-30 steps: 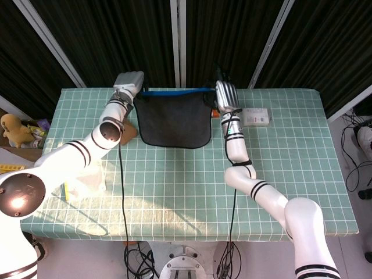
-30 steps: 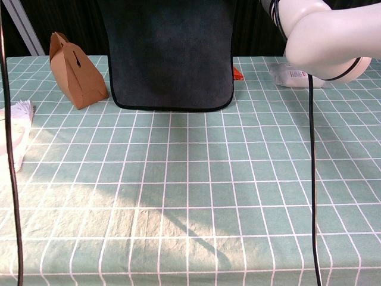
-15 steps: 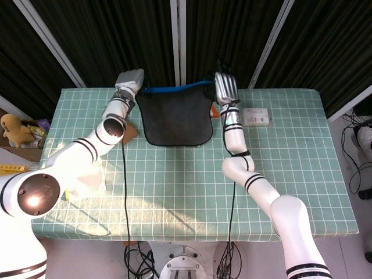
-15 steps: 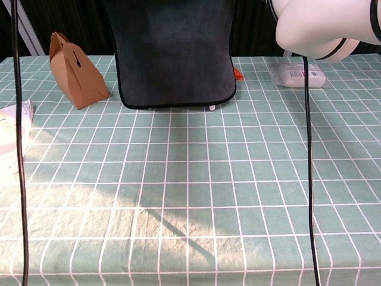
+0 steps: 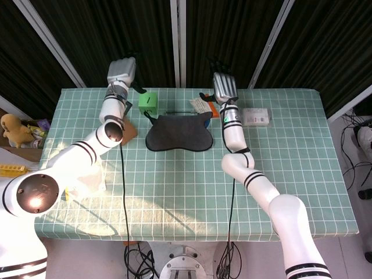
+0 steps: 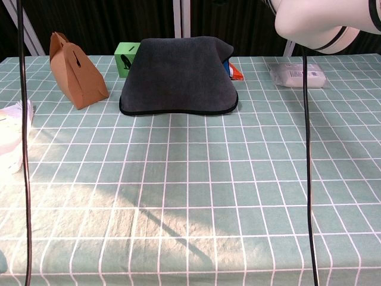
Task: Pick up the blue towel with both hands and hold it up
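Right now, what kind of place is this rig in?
Probably a lab or data-collection booth, not a home: black curtains on metal framing behind the table, a grid-checked green tablecloth, and loose cables on the floor below.

Left hand (image 5: 122, 71), right hand (image 5: 224, 86) raised, empty.

Green box (image 6: 127, 57) at table's far edge, brown paper bag (image 6: 76, 70) left, white packet (image 6: 297, 75) right, yellow plush toy (image 5: 14, 129) off-table
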Controlling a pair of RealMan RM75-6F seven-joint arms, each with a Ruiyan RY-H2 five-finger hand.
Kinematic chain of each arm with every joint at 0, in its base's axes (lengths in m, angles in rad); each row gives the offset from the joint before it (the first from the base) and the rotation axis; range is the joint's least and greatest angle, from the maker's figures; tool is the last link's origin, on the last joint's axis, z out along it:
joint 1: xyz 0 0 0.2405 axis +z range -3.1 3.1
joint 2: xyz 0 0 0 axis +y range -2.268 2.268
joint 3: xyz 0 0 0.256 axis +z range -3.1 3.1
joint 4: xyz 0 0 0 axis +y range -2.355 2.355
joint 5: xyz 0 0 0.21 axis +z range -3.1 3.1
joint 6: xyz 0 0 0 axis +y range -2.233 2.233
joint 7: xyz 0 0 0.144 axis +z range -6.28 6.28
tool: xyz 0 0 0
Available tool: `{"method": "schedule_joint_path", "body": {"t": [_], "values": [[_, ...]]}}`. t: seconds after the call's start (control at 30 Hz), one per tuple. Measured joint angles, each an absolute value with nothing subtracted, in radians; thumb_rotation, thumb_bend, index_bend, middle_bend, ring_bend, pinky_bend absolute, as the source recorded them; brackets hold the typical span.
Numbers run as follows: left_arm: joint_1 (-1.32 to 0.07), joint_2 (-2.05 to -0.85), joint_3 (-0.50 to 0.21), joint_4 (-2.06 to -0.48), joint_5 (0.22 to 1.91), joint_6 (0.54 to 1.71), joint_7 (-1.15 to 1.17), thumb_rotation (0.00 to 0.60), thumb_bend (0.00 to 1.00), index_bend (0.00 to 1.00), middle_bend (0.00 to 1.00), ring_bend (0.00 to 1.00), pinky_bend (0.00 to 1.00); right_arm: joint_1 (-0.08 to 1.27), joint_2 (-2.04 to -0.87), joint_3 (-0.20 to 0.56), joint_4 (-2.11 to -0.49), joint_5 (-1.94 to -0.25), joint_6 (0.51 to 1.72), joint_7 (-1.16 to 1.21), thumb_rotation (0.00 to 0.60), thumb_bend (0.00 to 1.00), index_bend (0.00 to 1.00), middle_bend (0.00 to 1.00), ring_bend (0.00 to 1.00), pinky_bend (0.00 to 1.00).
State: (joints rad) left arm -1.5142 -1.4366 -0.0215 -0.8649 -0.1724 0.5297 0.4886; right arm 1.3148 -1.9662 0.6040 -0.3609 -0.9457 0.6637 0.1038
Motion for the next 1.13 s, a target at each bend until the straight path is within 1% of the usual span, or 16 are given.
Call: {"method": "schedule_joint_path", "body": {"t": [0.13,0.23,0.3,0.33,0.37,0.43,0.47,0.53,0.6,0.63,0.73,0.77,0.83,0.97,1.03,1.13], "values": [[-1.489,-1.412,-0.055,-0.923,-0.106,0.579,0.471,0.600,0.09,0.00,0.01,0.11,0.22,1.284,-1.942,0.593,-0.422,-0.967,0.712,0.137,0.600,0.18,0.00,0.00,0.00,0.00],[-1.463,-1.378,-0.078,-1.012,-0.031,0.638,0.441,0.593,0.09,0.00,0.04,0.11,0.22,1.227,-1.907,0.562,-0.512,-1.008,0.786,0.155,0.600,0.18,0.00,0.00,0.00,0.00],[-1.437,-1.353,-0.088,-1.091,0.035,0.694,0.413,0.514,0.09,0.00,0.09,0.11,0.22,1.168,-1.870,0.530,-0.605,-1.040,0.844,0.156,0.600,0.19,0.00,0.00,0.00,0.00],[-1.413,-1.334,-0.090,-1.156,0.092,0.745,0.392,0.488,0.09,0.01,0.10,0.11,0.22,1.139,-1.849,0.513,-0.653,-1.054,0.871,0.152,0.600,0.19,0.00,0.00,0.00,0.00],[-1.391,-1.320,-0.090,-1.211,0.142,0.792,0.376,0.470,0.09,0.03,0.12,0.11,0.22,1.083,-1.810,0.482,-0.744,-1.078,0.920,0.138,0.600,0.18,0.00,0.00,0.00,0.00],[-1.330,-1.290,-0.080,-1.349,0.275,0.923,0.344,0.463,0.09,0.08,0.14,0.11,0.22,1.021,-1.765,0.447,-0.846,-1.100,0.975,0.116,0.600,0.18,0.00,0.00,0.00,0.00],[-1.299,-1.278,-0.070,-1.408,0.339,0.987,0.333,0.462,0.09,0.10,0.15,0.11,0.22,0.966,-1.727,0.416,-0.934,-1.117,1.022,0.093,0.600,0.18,0.00,0.00,0.00,0.00],[-1.217,-1.257,-0.036,-1.527,0.496,1.148,0.314,0.458,0.09,0.12,0.16,0.11,0.22,0.875,-1.667,0.363,-1.070,-1.141,1.095,0.055,0.600,0.18,0.00,0.00,0.00,0.00],[-1.133,-1.246,0.007,-1.592,0.630,1.291,0.305,0.446,0.09,0.13,0.16,0.12,0.21,0.754,-1.595,0.288,-1.220,-1.168,1.185,0.001,0.600,0.18,0.00,0.00,0.00,0.00],[-1.069,-1.244,0.041,-1.620,0.717,1.387,0.301,0.440,0.09,0.13,0.16,0.13,0.21,0.700,-1.567,0.254,-1.274,-1.178,1.224,-0.024,0.600,0.18,0.00,0.00,0.00,0.00],[-0.881,-1.253,0.135,-1.650,0.922,1.603,0.289,0.439,0.09,0.13,0.16,0.13,0.21,0.521,-1.496,0.140,-1.394,-1.200,1.356,-0.112,0.600,0.18,0.00,0.00,0.00,0.00],[-0.820,-1.259,0.164,-1.653,0.971,1.653,0.282,0.437,0.09,0.13,0.16,0.13,0.20,0.453,-1.479,0.098,-1.419,-1.203,1.407,-0.145,0.600,0.18,0.00,0.00,0.00,0.00],[-0.681,-1.276,0.229,-1.652,1.057,1.735,0.261,0.438,0.08,0.13,0.16,0.13,0.20,0.359,-1.466,0.041,-1.442,-1.207,1.482,-0.181,0.600,0.18,0.00,0.00,0.00,0.00],[-0.462,-1.314,0.329,-1.624,1.152,1.803,0.222,0.419,0.08,0.12,0.16,0.13,0.20,0.192,-1.469,-0.060,-1.435,-1.233,1.596,-0.184,0.600,0.18,0.00,0.00,0.00,0.00],[-0.379,-1.335,0.361,-1.592,1.198,1.816,0.194,0.409,0.08,0.12,0.16,0.13,0.20,0.163,-1.480,-0.074,-1.405,-1.249,1.613,-0.161,0.600,0.18,0.00,0.00,0.00,0.00],[-0.308,-1.362,0.375,-1.533,1.253,1.822,0.171,0.406,0.08,0.11,0.16,0.13,0.20,0.135,-1.503,-0.077,-1.336,-1.287,1.643,-0.136,0.600,0.18,0.00,0.00,0.00,0.00]]}}
